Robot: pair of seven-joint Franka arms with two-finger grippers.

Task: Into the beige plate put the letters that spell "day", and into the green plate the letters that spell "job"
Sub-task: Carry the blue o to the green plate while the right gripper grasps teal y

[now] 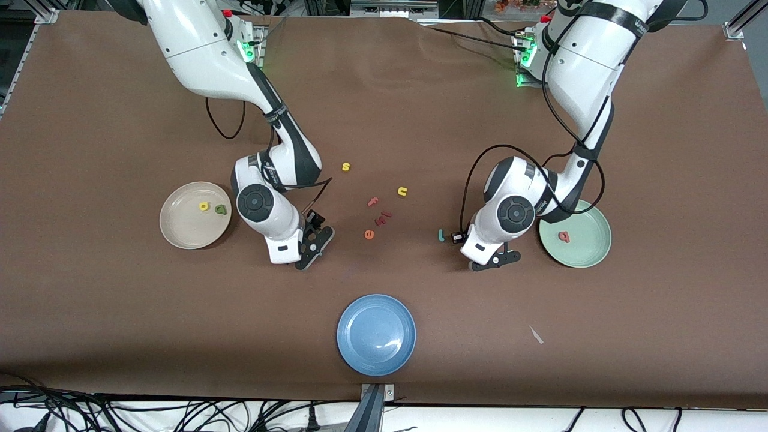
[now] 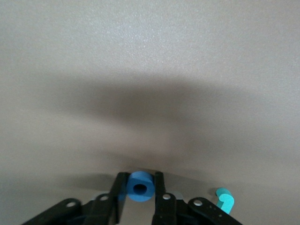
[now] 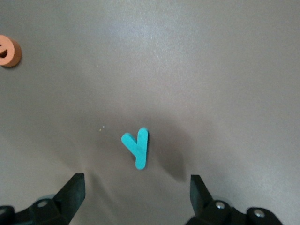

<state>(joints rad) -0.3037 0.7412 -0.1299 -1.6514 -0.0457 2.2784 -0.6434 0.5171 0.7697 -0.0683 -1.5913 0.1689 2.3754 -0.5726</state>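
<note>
Brown matte cloth covers the table. Left gripper (image 2: 140, 199) pinches the blue ring o (image 2: 140, 186) beside the hooked teal j (image 2: 225, 199), near the green plate (image 1: 585, 243). Right gripper (image 3: 136, 192) hangs wide open over the teal y (image 3: 137, 147), near the beige plate (image 1: 180, 231).

d (image 1: 204, 206), a (image 1: 221, 209) — in beige plate (image 1: 180, 231)

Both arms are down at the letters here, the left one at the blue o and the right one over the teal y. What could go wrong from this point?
1. The left gripper pinches the blue o only at its fingertips, so the ring might slip or pop out on lifting.
2. The teal j lies right beside that gripper and could get nudged.
3. The right gripper is open with the teal y ahead of its fingers, not between them; closing now would likely miss.
</note>
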